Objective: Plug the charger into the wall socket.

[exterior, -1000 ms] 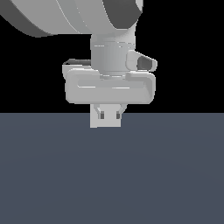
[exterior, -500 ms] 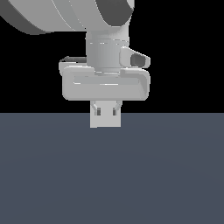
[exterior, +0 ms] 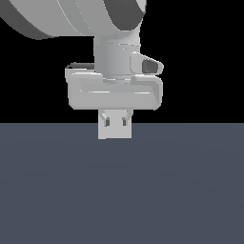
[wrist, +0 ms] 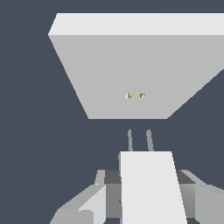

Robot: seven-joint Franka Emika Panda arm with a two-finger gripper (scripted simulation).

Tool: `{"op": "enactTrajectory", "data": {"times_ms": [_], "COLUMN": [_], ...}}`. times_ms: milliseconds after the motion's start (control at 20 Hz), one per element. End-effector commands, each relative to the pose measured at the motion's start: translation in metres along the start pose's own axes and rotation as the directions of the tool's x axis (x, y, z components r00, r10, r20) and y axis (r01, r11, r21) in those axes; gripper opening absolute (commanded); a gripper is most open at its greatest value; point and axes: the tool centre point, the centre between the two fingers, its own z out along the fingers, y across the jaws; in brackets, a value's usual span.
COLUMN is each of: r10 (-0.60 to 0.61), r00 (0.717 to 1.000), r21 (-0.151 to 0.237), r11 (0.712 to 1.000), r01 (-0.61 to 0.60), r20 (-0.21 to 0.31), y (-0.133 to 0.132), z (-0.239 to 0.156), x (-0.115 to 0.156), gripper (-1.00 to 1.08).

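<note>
In the wrist view my gripper [wrist: 148,199] is shut on the charger [wrist: 151,183], a plain white block with two thin prongs [wrist: 130,140] sticking out ahead. The prongs point at the wall socket [wrist: 135,65], a pale upright square panel with two small holes [wrist: 134,95] near its middle. A gap separates the prong tips from the panel face. In the exterior view the gripper [exterior: 115,123] hangs under the wide hand, just above the floor line. A white square shape shows around its fingers; I cannot tell charger from socket there.
A flat dark grey-blue floor [exterior: 122,190] fills the lower half of the exterior view, with a black background above. The thick arm [exterior: 71,19] takes up the upper part of that view.
The hand has drifted slightly towards the exterior view's left and a little upward. The white square under it stays in about the same spot.
</note>
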Motion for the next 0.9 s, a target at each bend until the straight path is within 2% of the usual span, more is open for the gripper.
{"op": "enactTrajectory", "data": {"times_ms": [0,500,850], "r10": [-0.001,-0.001,0.000], "r00": [1.000,1.000,1.000], "r21": [0.000,-0.001,-0.001], "r11": [1.000,1.000,1.000], "r01": [0.001,0.001,0.000], "r20": [0.000,0.000,0.000], "y": [0.000,0.000,0.000], "z": [0.002,0.017,0.021], "x": [0.004,0.035,0.042], "gripper": [-1.00,-1.00,-1.00]}}
